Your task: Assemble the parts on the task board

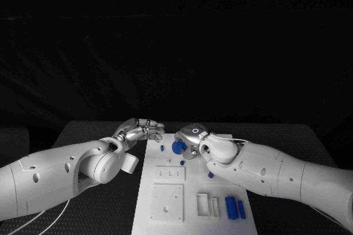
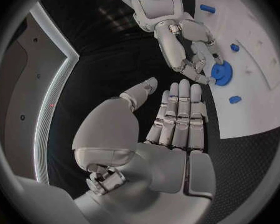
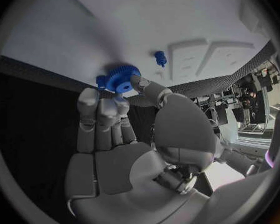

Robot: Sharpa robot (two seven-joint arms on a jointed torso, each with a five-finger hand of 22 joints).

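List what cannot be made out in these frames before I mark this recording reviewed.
- Head view: the right robot hand covers much of the blue gear, hiding the contact.
- Wrist views: fingertips meet the gear, but whether it is seated on the task board is unclear.
- Head view: the left robot hand is curled, its palm hidden.
- Head view: the right arm hides part of the board, whose near end the frame's edge cuts off.

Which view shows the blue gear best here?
The right wrist view: the blue gear sits slightly covered with its teeth visible at the right robot hand's fingertips. The left wrist view shows it smaller; in the head view it is partly hidden.
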